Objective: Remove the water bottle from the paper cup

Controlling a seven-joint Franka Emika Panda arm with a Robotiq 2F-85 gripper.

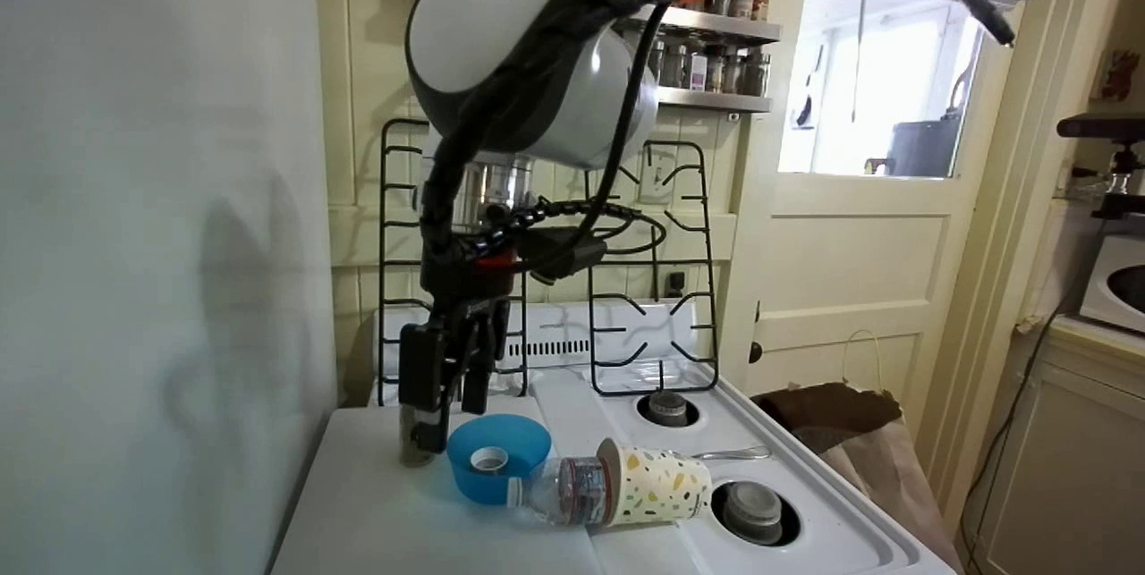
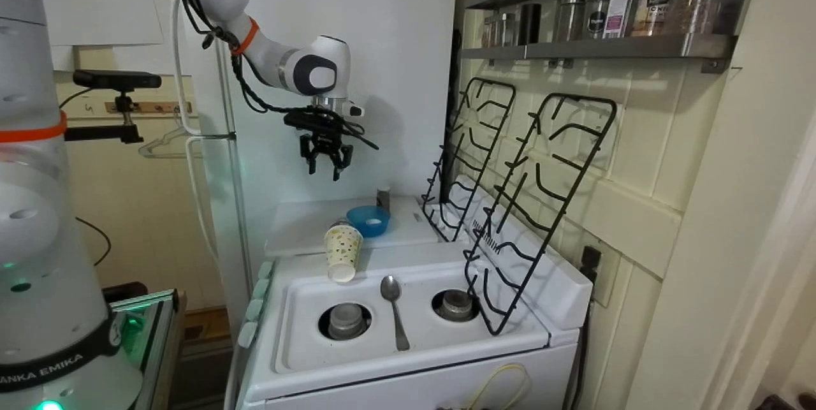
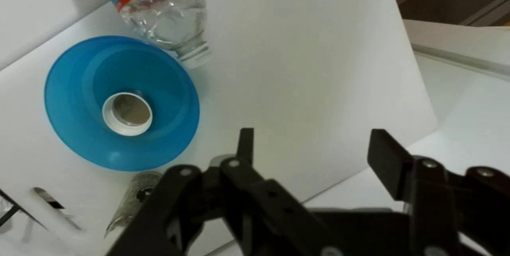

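The paper cup (image 1: 662, 487), cream with coloured dots, lies on its side on the white stove top; it also shows in an exterior view (image 2: 343, 252). It is out of the wrist view. The clear water bottle (image 1: 562, 490) lies with its base inside the cup and its neck and label sticking out; its neck half shows in the wrist view (image 3: 169, 19). My gripper (image 1: 453, 419) is open and empty, above the stove top and away from the bottle, also seen in an exterior view (image 2: 324, 173). In the wrist view my fingertips (image 3: 312, 130) are wide apart over bare white surface.
A blue bowl (image 3: 75, 100) with a small white-rimmed item (image 3: 126, 128) inside stands beside the bottle's neck. A small jar (image 2: 383, 198) stands behind the bowl. A spoon (image 2: 396, 317) and burners (image 2: 346, 322) are near the cup. Black grates (image 2: 581, 98) lean at the back.
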